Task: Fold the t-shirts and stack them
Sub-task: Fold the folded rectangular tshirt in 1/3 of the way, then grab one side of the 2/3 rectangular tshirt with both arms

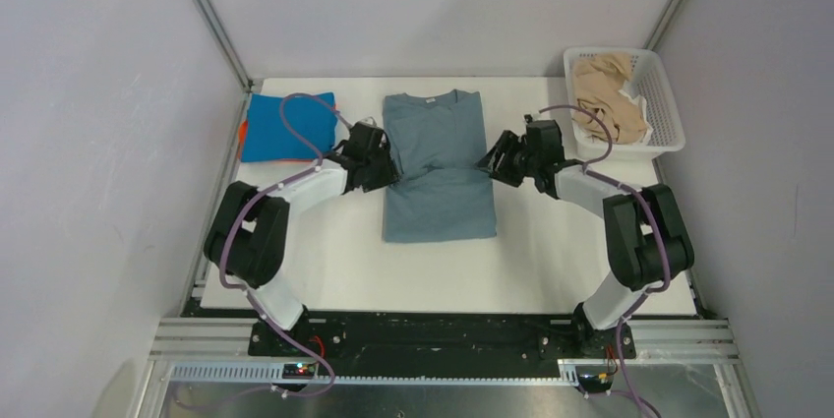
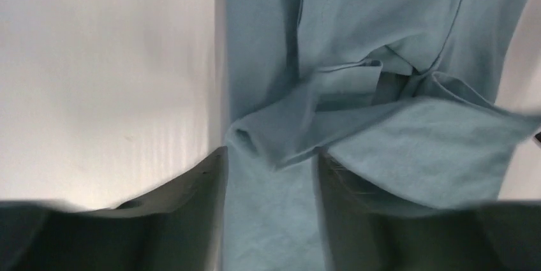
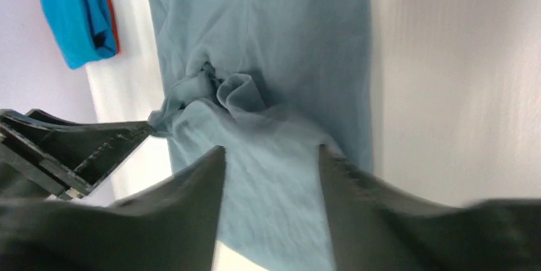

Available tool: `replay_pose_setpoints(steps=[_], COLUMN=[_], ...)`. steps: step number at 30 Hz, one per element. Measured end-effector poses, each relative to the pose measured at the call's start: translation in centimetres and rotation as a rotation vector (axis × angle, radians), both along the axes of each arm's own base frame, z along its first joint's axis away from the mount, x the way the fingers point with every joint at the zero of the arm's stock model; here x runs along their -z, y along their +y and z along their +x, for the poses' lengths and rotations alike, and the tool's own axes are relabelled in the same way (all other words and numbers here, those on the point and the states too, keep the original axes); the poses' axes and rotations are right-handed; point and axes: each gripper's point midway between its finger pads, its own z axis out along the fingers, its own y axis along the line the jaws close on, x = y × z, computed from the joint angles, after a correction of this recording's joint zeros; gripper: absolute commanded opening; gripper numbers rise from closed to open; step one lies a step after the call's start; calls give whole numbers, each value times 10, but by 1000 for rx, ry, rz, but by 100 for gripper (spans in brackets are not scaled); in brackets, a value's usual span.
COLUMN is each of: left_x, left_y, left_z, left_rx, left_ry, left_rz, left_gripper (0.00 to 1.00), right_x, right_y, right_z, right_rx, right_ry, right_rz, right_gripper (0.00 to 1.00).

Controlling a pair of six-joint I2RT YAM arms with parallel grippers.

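The large grey-blue t-shirt (image 1: 438,167) lies in the middle of the table as a rough rectangle, collar at the far end, with a bunched crease (image 2: 300,124) across its middle. My left gripper (image 1: 389,170) is at the crease's left edge and my right gripper (image 1: 492,159) at its right edge. In the left wrist view the left gripper (image 2: 271,156) stands open over the cloth. The right gripper (image 3: 271,150) is open too, with the shirt (image 3: 268,41) lying under the gap. A folded bright blue t-shirt (image 1: 287,126) rests on an orange one (image 1: 242,135) at the far left.
A white lattice basket (image 1: 661,103) at the far right corner holds crumpled beige t-shirts (image 1: 605,93). White walls with metal frame posts close in the table on the left, back and right. The left gripper's fingers (image 3: 76,150) show in the right wrist view.
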Motion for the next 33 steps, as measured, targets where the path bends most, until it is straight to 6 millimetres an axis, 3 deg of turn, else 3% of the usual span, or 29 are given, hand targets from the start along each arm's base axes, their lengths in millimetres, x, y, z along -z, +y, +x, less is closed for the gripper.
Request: replay_pose_setpoints(steps=[1, 3, 8, 13, 17, 23, 27, 33], left_x=[0, -6, -39, -68, -52, 0, 14, 30], left_y=[1, 2, 1, 6, 8, 8, 13, 9], left_z=[2, 9, 18, -8, -47, -108, -118, -119], left_rx=[-3, -5, -8, 13, 31, 66, 35, 10], left_ry=[2, -12, -93, -164, -132, 8, 51, 94], left_rz=[0, -2, -39, -95, -103, -72, -64, -59], left_gripper=[91, 99, 100, 100, 100, 100, 100, 84], right_x=[0, -5, -23, -44, -36, 12, 29, 53], right_y=[-1, -4, -13, -12, -20, -37, -34, -30], right_z=[4, 13, 16, -14, -58, -107, -121, -128], right_rx=[13, 31, 85, 86, 67, 73, 79, 85], right_ry=[2, -20, -52, -93, -81, 58, 131, 214], right_rz=[0, -21, -76, -144, -151, -177, -179, -210], right_gripper=[92, 98, 99, 99, 99, 94, 86, 73])
